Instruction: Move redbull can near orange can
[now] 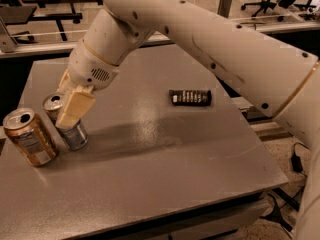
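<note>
A grey table point(165, 179) holds two cans near its left edge. The orange can point(30, 138) stands upright. Just to its right, nearly touching it, stands the slimmer redbull can point(76, 136). A white robot arm reaches down from the upper right, and its end effector point(62, 110) is opening at the redbull can, with one cream finger point(75, 106) lying across the can's front. Well to the right of the orange can lies a small dark packet point(190, 97).

My counter point(165, 179) carries the orange can point(31, 138), the redbull can point(76, 135) just beside it at my claw point(64, 115), and a dark packet point(190, 97).
</note>
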### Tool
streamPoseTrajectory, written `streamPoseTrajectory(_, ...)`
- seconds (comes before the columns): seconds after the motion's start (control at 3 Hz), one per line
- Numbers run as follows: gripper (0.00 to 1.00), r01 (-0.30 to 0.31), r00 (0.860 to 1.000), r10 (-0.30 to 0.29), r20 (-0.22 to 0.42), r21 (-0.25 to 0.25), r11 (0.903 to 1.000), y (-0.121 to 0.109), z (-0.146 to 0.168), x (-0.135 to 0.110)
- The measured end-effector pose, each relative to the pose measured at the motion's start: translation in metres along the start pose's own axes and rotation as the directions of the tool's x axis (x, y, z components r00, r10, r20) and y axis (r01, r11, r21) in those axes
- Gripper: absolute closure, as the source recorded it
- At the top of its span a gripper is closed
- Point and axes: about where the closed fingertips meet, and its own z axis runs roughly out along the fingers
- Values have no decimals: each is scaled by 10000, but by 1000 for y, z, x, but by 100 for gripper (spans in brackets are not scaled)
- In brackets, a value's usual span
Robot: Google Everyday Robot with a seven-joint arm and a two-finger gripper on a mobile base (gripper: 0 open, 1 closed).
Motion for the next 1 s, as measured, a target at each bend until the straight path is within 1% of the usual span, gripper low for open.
streamPoseTrajectory(0.33,26,-28,9999,27,-153,-41,10000,0,4,3)
streamPoseTrajectory(0.67,0,4,9999,-5,-144,-72,10000,1,6,2)
streamPoseTrajectory(1.0,0,4,9999,-5,-144,-72,10000,1,6,2)
